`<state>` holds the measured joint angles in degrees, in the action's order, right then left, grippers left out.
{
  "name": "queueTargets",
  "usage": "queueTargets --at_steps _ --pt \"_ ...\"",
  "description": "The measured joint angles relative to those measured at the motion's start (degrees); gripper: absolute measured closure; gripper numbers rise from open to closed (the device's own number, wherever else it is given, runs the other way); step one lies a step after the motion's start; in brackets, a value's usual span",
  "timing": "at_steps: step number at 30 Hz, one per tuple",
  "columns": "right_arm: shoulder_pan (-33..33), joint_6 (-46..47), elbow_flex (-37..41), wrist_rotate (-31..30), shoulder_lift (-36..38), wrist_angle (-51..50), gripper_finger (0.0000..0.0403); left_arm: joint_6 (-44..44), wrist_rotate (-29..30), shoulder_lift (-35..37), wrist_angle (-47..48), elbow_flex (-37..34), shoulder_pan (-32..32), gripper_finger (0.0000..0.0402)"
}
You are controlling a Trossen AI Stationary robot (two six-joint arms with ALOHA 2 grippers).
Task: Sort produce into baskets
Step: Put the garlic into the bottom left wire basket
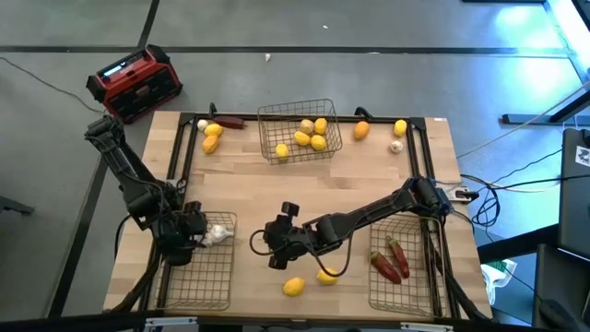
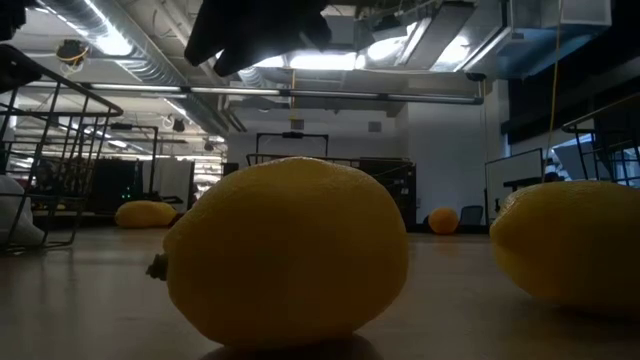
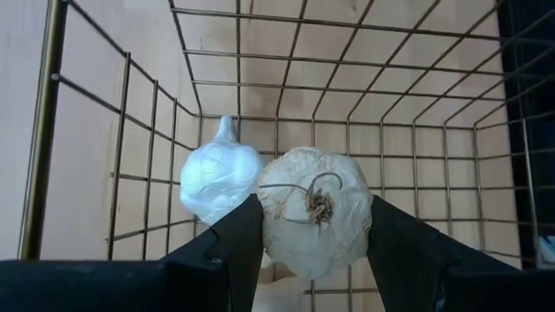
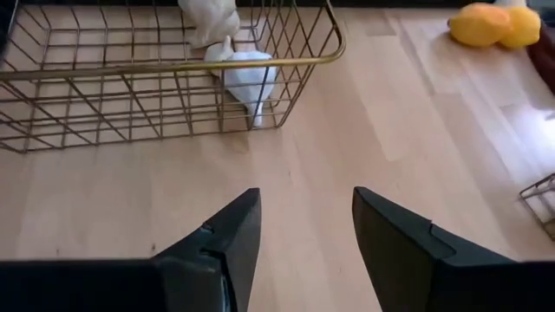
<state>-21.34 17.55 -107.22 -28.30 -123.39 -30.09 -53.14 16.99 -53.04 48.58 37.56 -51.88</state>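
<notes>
My left gripper is over the far end of the near-left wire basket and is shut on a white garlic bulb. A second garlic bulb lies on the basket floor beside it; it also shows in the high view. My right gripper is open and empty above bare table at the middle, right of that basket. Two yellow lemons lie on the table near the front edge, close to my right gripper. They also show in the low view. My left gripper pinches the garlic bulb by its two opposite sides between its two fingers. The bulb's root end faces the wrist camera. The bulb sits inside the basket walls next to the other bulb. Whether it rests on the basket floor I cannot tell.
The far basket holds several lemons. The near-right basket holds dark red chilies. Loose along the far edge lie lemons, a garlic, a chili, an orange fruit, a lemon and a garlic. A red-and-black box sits off the table.
</notes>
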Motion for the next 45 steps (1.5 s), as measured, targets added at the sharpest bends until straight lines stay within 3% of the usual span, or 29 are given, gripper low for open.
queueTargets --at_steps 8,19,26,31,45 --pt "0.4 -2.4 0.0 0.7 0.2 2.2 0.0221 0.6 2.8 0.0 -3.5 -0.9 -0.7 0.0228" --pt "0.0 3.0 0.0 0.1 0.0 3.7 0.0221 3.3 0.1 -0.3 -4.8 -4.6 -1.0 0.0228" --pt "0.0 3.0 0.1 0.9 -0.4 3.1 0.0221 1.7 2.9 -0.7 -5.6 -7.7 -1.0 0.0228" --pt "0.0 2.6 0.1 0.9 -0.4 3.0 0.0221 -0.1 -1.4 -1.5 -7.1 -8.4 -1.0 0.0228" --pt "0.0 2.0 0.1 0.9 -0.4 2.9 0.0221 1.7 0.0 -1.8 -7.3 -8.0 -1.0 0.0228"
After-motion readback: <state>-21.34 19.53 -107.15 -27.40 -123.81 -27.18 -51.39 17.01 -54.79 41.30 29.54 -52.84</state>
